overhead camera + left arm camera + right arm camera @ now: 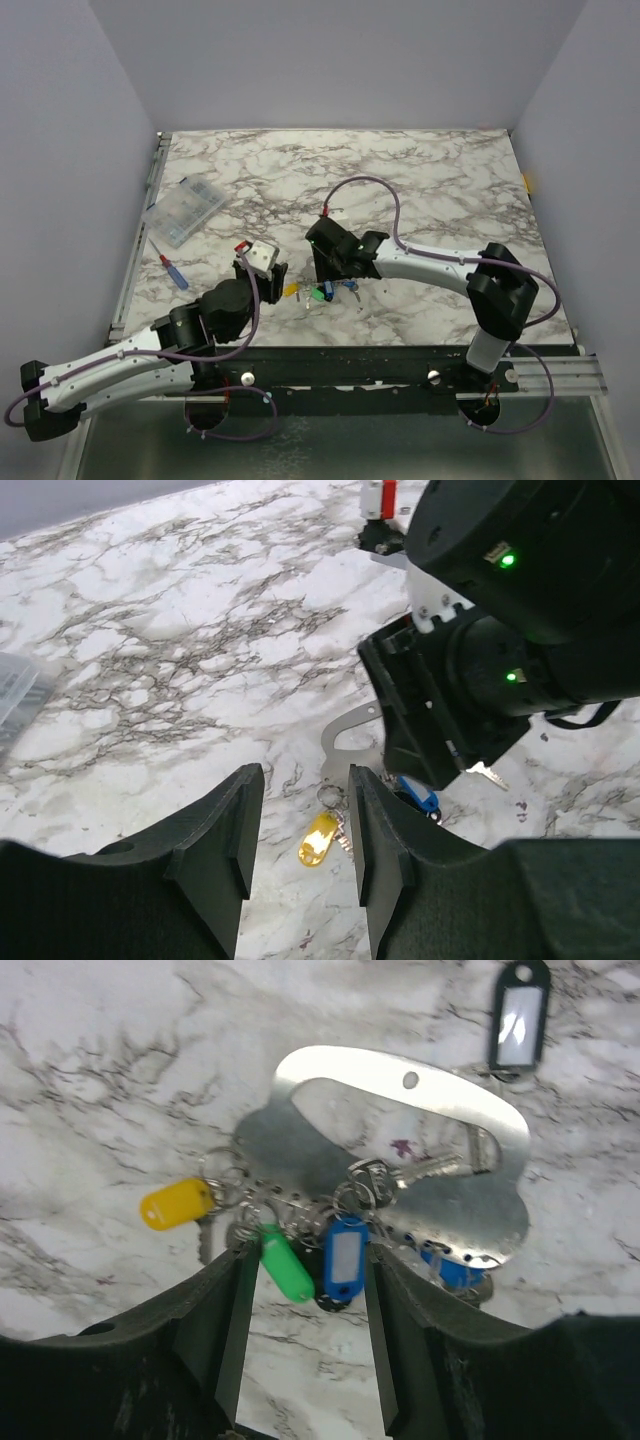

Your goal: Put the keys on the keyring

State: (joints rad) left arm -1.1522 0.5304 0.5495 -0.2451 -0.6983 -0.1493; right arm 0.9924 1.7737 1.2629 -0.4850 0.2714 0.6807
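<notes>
A bunch of keys with coloured tags lies on the marble table near its front edge (318,293). In the right wrist view the yellow tag (177,1204), green tag (286,1266), blue tag (344,1254) and a dark tag (520,1010) hang by small wire rings (368,1174) from a silvery metal plate (470,1200). My right gripper (308,1260) is open over them, with the green and blue tags between its fingers. My left gripper (303,780) is open high over the table, to the left of the yellow tag (318,839). The two grippers (279,276) (338,274) face each other closely.
A clear plastic compartment box (185,212) lies at the back left. A red-and-blue screwdriver (172,270) lies on the left side near the left arm. A purple cable (380,195) loops over the right arm. The table's front edge runs just below the keys.
</notes>
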